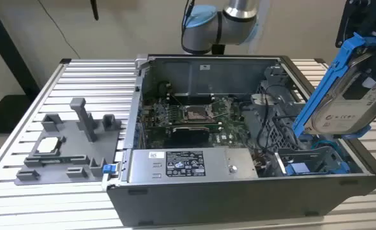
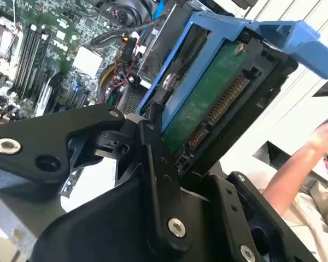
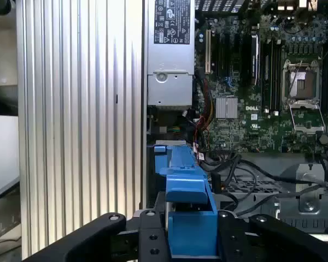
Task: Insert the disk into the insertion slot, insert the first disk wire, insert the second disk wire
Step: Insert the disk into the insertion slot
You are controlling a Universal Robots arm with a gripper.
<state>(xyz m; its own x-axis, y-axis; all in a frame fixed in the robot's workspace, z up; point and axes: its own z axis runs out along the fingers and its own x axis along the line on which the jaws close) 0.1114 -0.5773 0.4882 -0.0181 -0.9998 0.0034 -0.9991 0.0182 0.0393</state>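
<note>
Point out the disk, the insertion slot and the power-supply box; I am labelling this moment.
the disk (image 1: 348, 108): exterior view, on its silver-grey face.
the insertion slot (image 1: 317, 156): exterior view, on its grey metal wall.
the power-supply box (image 1: 184, 164): exterior view, on its white sticker.

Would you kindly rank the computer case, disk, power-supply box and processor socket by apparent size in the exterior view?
Largest: computer case
then disk and power-supply box, too alike to rank, the raised disk seeming nearer
processor socket smallest

Robotics lab: slotted aluminium table, opened computer.
</note>
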